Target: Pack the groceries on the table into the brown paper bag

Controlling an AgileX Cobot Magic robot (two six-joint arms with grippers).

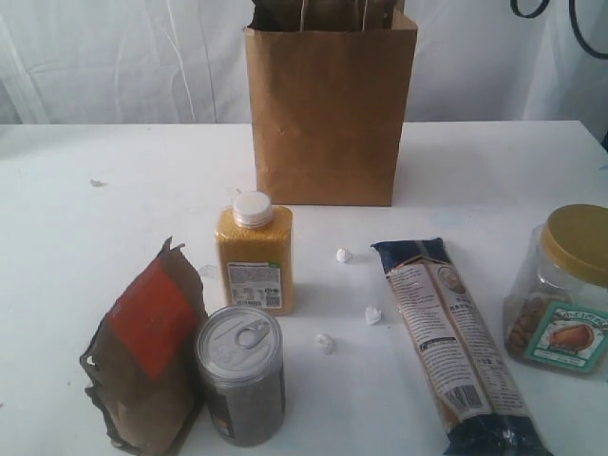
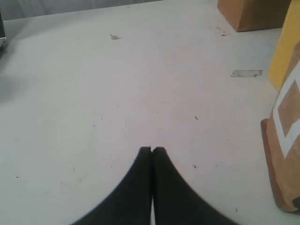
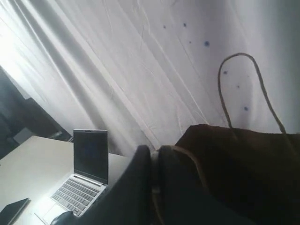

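The brown paper bag (image 1: 328,114) stands upright at the back middle of the table (image 1: 85,237). In front of it stand the yellow-grain bottle (image 1: 255,256), the silver can (image 1: 240,375) and the orange-labelled pouch (image 1: 147,356). On the right lie the long pasta packet (image 1: 451,347) and the gold-lidded jar (image 1: 565,290). My left gripper (image 2: 152,148) is shut and empty over bare table, with the pouch (image 2: 286,140) off to one side. Beside the bag's top (image 3: 243,164), my right gripper (image 3: 154,149) is shut, with a thin handle cord running between its fingers. Neither gripper shows in the exterior view.
Three small white crumpled bits (image 1: 344,255) lie between the bottle and the pasta packet. A white curtain (image 1: 123,57) hangs behind the table. An open laptop (image 3: 84,173) sits on a desk beyond the bag. A second bag handle (image 3: 239,56) loops up freely.
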